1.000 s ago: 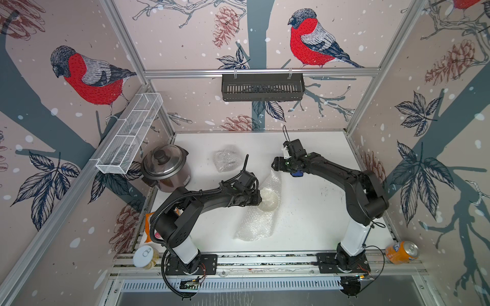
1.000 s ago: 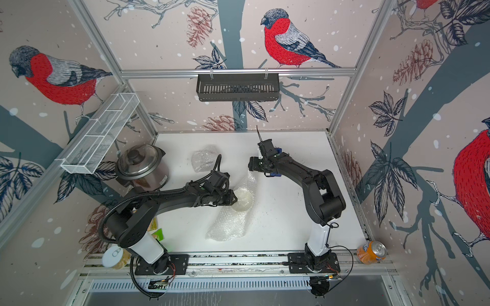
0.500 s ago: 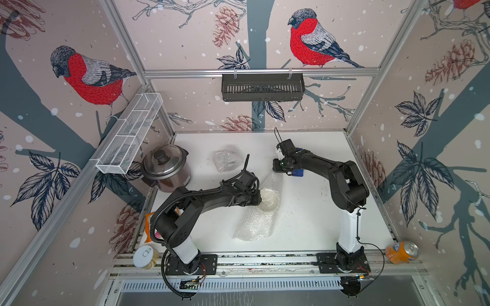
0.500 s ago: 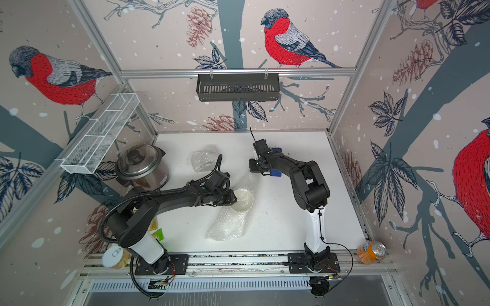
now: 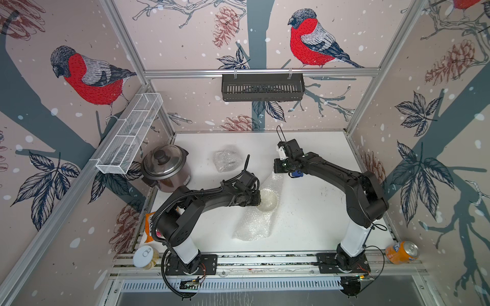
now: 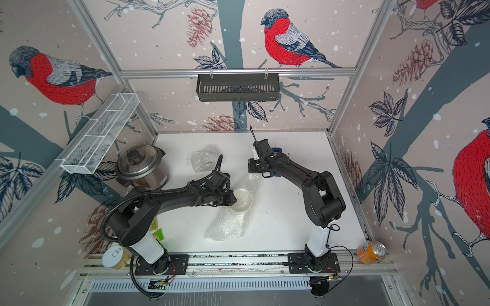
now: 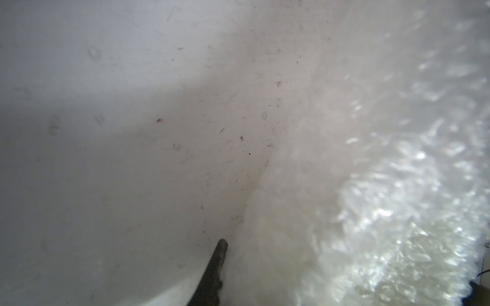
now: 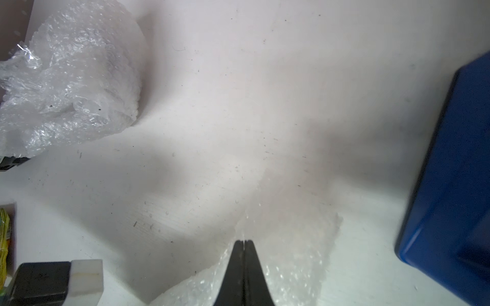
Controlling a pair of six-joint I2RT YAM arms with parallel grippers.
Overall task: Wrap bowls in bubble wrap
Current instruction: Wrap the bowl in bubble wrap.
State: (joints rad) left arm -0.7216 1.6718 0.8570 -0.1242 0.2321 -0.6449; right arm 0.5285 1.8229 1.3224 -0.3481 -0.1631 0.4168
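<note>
A cream-white bowl [image 5: 268,201] [image 6: 242,199] sits on a sheet of bubble wrap [image 5: 254,227] [image 6: 225,227] in mid-table. My left gripper [image 5: 257,202] [image 6: 233,200] is at the bowl's left rim. In the left wrist view one finger [image 7: 218,254] shows; bubble wrap [image 7: 344,212] presses against it and hides the other. My right gripper [image 8: 244,241] [image 5: 278,169] is shut, empty, above the sheet's far corner [image 8: 291,251]. A wrapped bubble-wrap bundle [image 5: 227,160] [image 8: 69,79] lies farther back; what it holds is hidden.
A steel lidded cooker [image 5: 165,169] stands at the back left. A blue tape dispenser [image 5: 297,173] [image 8: 456,185] sits just beside the right gripper. A tin [image 5: 145,257] and an orange can [image 5: 401,251] rest by the front rail, off the table.
The right gripper shifted slightly toward the sheet's far corner and its jaws came together above it; its elbow swung in and back out. The left arm and bowl stayed put.
</note>
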